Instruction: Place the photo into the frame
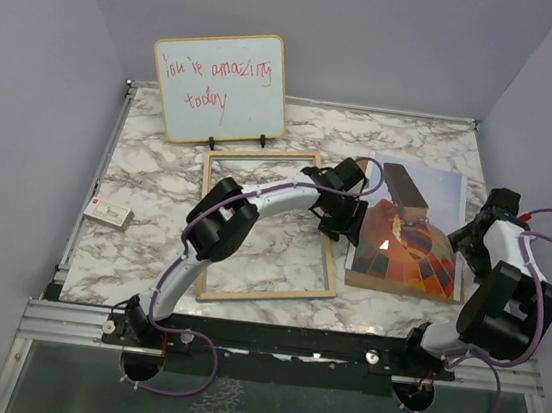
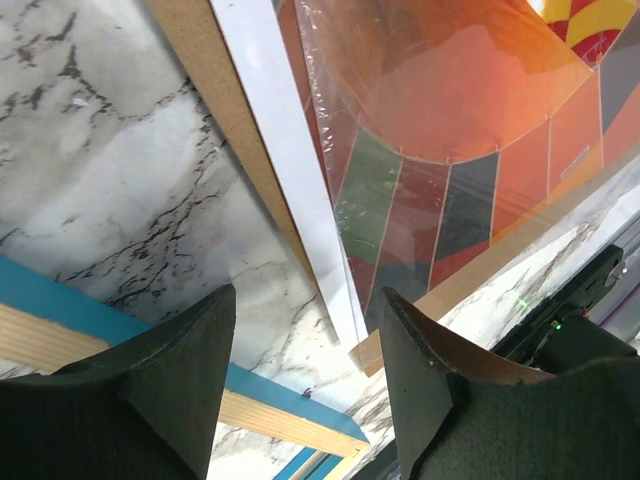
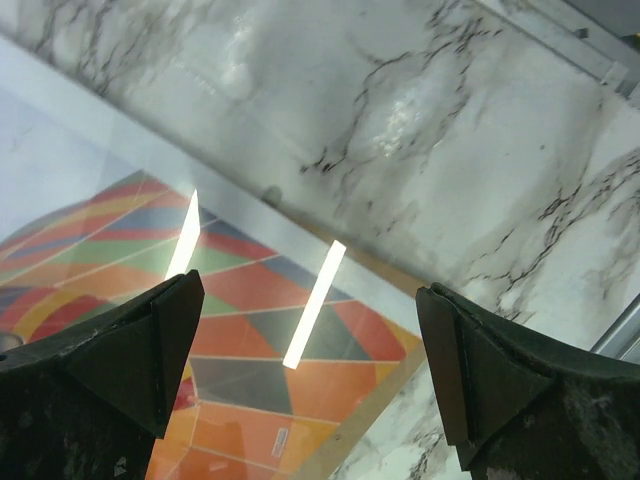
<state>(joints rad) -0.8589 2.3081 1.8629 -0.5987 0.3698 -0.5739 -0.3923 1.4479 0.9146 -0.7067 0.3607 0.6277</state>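
Observation:
The frame [image 1: 265,294] lies flat in the middle of the marble table, light wood face up and nothing inside it. Its blue and wood corner shows in the left wrist view [image 2: 290,410]. The photo [image 1: 411,253], a hot-air balloon print, lies to the right of the frame on a brown backing board [image 2: 215,95], under a clear glossy sheet. My left gripper [image 1: 347,227] is open and empty above the photo's left edge [image 2: 450,150], its fingers [image 2: 170,380] astride that edge. My right gripper [image 1: 461,244] is open and empty over the photo's near right corner [image 3: 250,330].
A whiteboard [image 1: 220,87] with red handwriting stands on a small easel at the back, just behind the frame. A small white box [image 1: 109,212] lies at the table's left edge. A metal rail [image 1: 279,343] runs along the near edge by the arm bases.

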